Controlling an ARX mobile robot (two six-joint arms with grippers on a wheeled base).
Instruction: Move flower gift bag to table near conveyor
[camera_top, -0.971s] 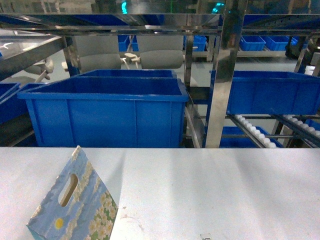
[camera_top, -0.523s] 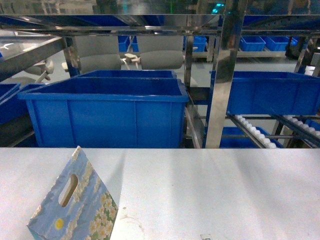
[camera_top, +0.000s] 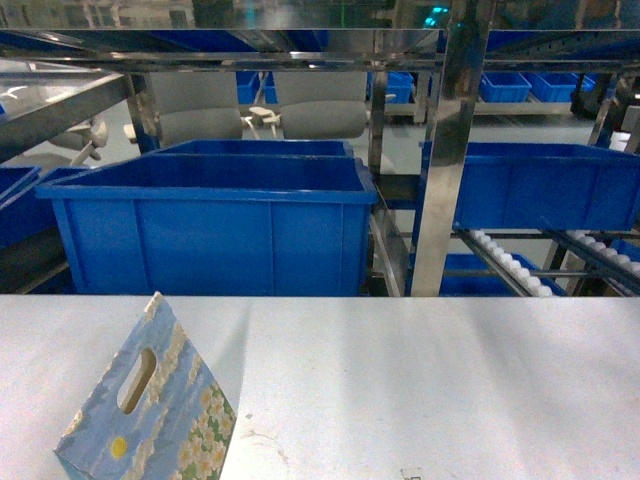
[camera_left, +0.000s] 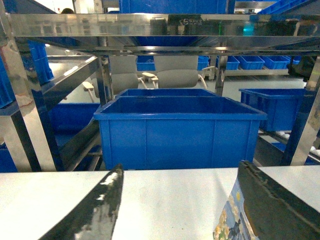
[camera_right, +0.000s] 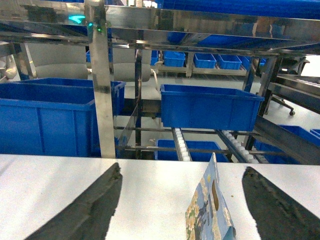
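The flower gift bag (camera_top: 150, 420) stands upright on the grey table (camera_top: 430, 390) at the lower left of the head view, its oval handle hole facing me. In the left wrist view, a flowered bag (camera_left: 231, 220) shows at the lower right, with my left gripper (camera_left: 181, 167) nearly shut and nothing gripped. In the right wrist view, a flowered bag (camera_right: 210, 212) stands edge-on at the lower right, not touching my nearly shut right gripper (camera_right: 182, 167). The conveyor (camera_top: 510, 265) with white rollers lies behind the table's far edge. Neither gripper shows in the head view.
A large blue bin (camera_top: 210, 225) sits just beyond the table's far edge at left. Another blue bin (camera_top: 535, 185) rests on the rack at right. A steel upright post (camera_top: 445, 150) stands between them. More bins and pale chairs (camera_top: 320, 115) fill the background.
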